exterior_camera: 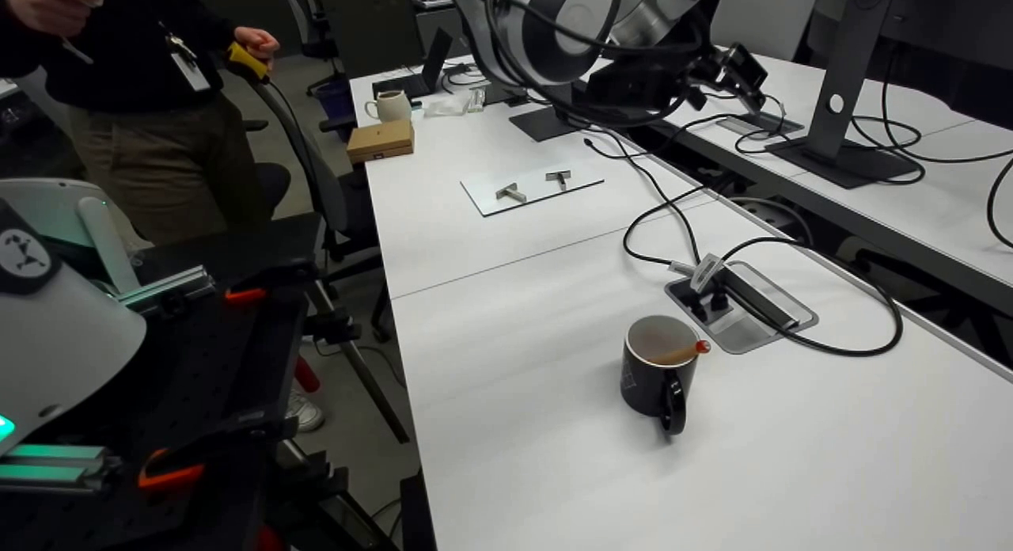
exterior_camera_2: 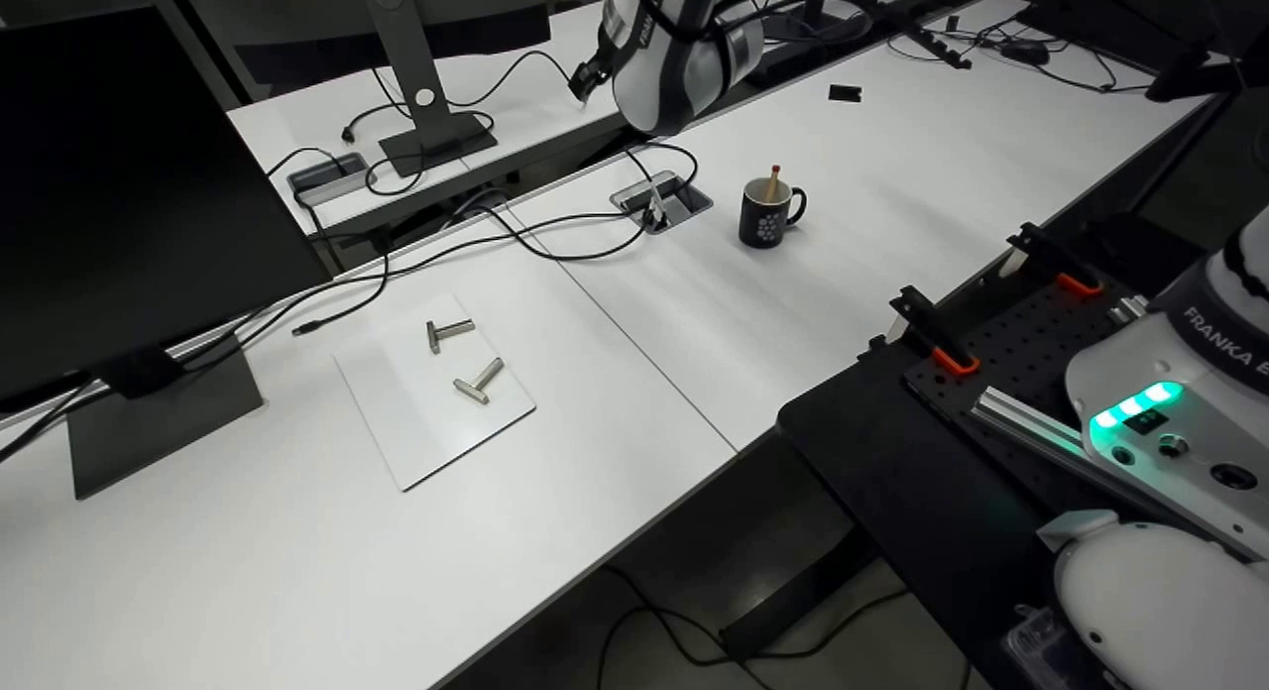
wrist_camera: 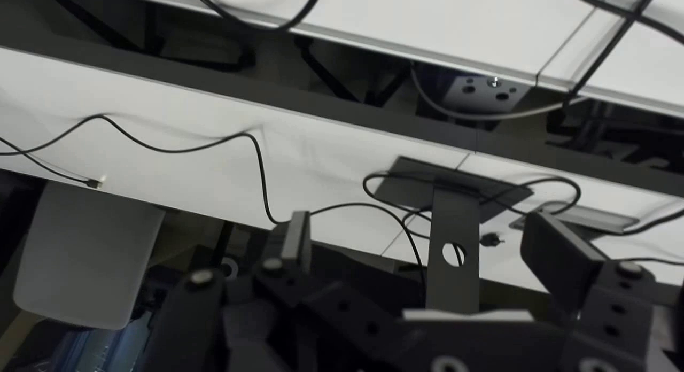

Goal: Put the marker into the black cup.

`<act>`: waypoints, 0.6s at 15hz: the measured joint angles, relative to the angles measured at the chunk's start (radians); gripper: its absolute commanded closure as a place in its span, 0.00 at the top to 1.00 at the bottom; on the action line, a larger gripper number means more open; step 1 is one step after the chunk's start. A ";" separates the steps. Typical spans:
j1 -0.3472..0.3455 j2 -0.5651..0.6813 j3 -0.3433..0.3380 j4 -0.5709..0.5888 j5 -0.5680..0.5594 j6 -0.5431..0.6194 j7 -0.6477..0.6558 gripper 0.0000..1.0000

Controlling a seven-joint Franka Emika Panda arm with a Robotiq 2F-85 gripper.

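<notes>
The marker (exterior_camera_2: pixel 773 186) leans inside the black cup (exterior_camera_2: pixel 763 222), its red end standing clear of the rim and its lower end hidden by the wall. In both exterior views the cup stands upright on the white desk (exterior_camera_2: pixel 753 323), pale marks on its side, near the grey cable box (exterior_camera_2: pixel 684 204) but apart from it. Black cables (exterior_camera: pixel 855 351) loop from the cable box over the desk. The gripper (wrist_camera: pixel 418 222) is released: in the wrist view its two fingers stand wide apart, and beyond them appears a monitor stand (wrist_camera: pixel 454 217) on a neighbouring desk (wrist_camera: pixel 331 174). The exterior views place it raised and well away from the cup. On the white desk, two T-shaped metal pieces (exterior_camera_2: pixel 472 389) lie on a thin white board (exterior_camera_2: pixel 416 427). Clamps (exterior_camera_2: pixel 957 361) with orange parts sit on the black bench (exterior_camera_2: pixel 853 452) close by. In an exterior view, a cream mug (exterior_camera: pixel 393 106) stands just beside a carton (exterior_camera: pixel 381 139), with a laptop (exterior_camera: pixel 435 60) near both. At the edge of the same view a person (exterior_camera: pixel 154 151) stands, one hand (exterior_camera: pixel 257 43) on a yellow handle (exterior_camera: pixel 247 62).
</notes>
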 measured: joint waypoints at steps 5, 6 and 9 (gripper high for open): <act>-0.114 -0.027 0.063 0.025 -0.001 -0.004 -0.020 1.00; -0.117 -0.027 0.058 0.025 0.001 -0.004 -0.020 1.00; -0.129 -0.031 0.064 0.044 -0.011 -0.001 -0.036 1.00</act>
